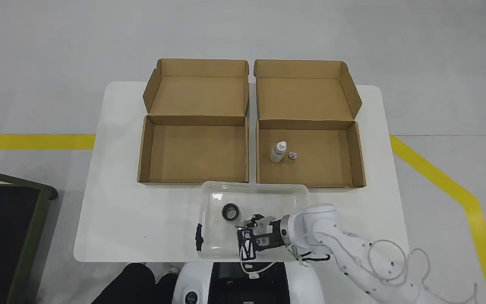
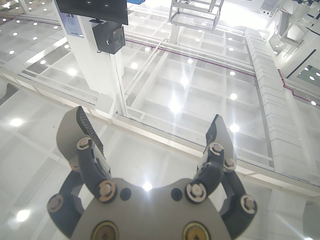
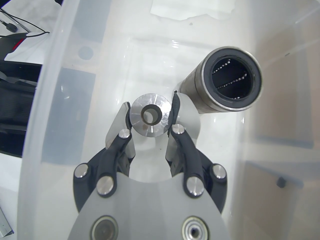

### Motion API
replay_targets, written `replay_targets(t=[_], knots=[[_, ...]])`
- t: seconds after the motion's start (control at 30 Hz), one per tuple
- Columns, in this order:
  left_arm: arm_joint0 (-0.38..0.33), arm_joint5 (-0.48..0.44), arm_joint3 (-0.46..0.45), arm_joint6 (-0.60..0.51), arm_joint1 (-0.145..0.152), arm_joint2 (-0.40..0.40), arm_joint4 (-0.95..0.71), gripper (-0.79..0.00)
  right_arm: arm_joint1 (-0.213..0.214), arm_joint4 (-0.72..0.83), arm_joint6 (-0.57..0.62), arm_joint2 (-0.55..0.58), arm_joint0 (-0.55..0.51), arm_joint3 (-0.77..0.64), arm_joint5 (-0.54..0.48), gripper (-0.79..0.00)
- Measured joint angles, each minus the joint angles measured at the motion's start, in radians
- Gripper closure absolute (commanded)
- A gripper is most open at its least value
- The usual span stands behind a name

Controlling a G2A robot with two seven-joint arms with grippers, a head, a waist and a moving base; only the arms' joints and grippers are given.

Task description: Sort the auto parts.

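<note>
My right gripper (image 3: 151, 102) is down inside the clear plastic bin (image 3: 82, 26), shut on a small silver flanged bushing (image 3: 161, 123) that stands with its bore facing up. Both pads touch the flange's sides. Close beside it a steel linear bearing (image 3: 225, 81) with a black end ring stands on end on the bin floor. From above, the right gripper (image 1: 254, 228) is in the bin's near half and the linear bearing (image 1: 230, 213) sits to its left. My left gripper (image 2: 148, 114) points up at the ceiling, open, with nothing between its fingers.
Two open cardboard boxes stand behind the bin: the left box (image 1: 194, 152) holds nothing, while the right box (image 1: 334, 159) holds a white bottle-shaped part (image 1: 279, 151) and a small part (image 1: 294, 155). A yellow floor line (image 1: 45, 141) runs past the white table (image 1: 114, 197).
</note>
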Motion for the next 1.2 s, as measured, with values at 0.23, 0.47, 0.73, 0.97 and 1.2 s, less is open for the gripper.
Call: replay_targets(t=[0.23, 0.47, 0.73, 0.97, 1.2], knots=[[0.000, 0.000, 0.000, 0.000, 0.000, 0.000, 0.000, -0.785, 0.014, 0.040, 0.014, 0.057, -0.012, -0.072, -0.036, 0.000], [0.000, 0.000, 0.000, 0.000, 0.000, 0.000, 0.000, -0.785, 0.038, 0.117, -0.003, 0.160, -0.047, -0.211, -0.077, 0.000], [0.000, 0.000, 0.000, 0.000, 0.000, 0.000, 0.000, -0.785, 0.049, 0.144, -0.070, 0.241, -0.078, -0.280, -0.022, 0.000], [0.000, 0.000, 0.000, 0.000, 0.000, 0.000, 0.000, -0.785, 0.041, 0.198, -0.223, 0.280, -0.102, -0.278, 0.120, 0.000], [0.000, 0.000, 0.000, 0.000, 0.000, 0.000, 0.000, -0.785, 0.037, 0.222, -0.357, 0.345, -0.105, -0.301, 0.221, 0.000]])
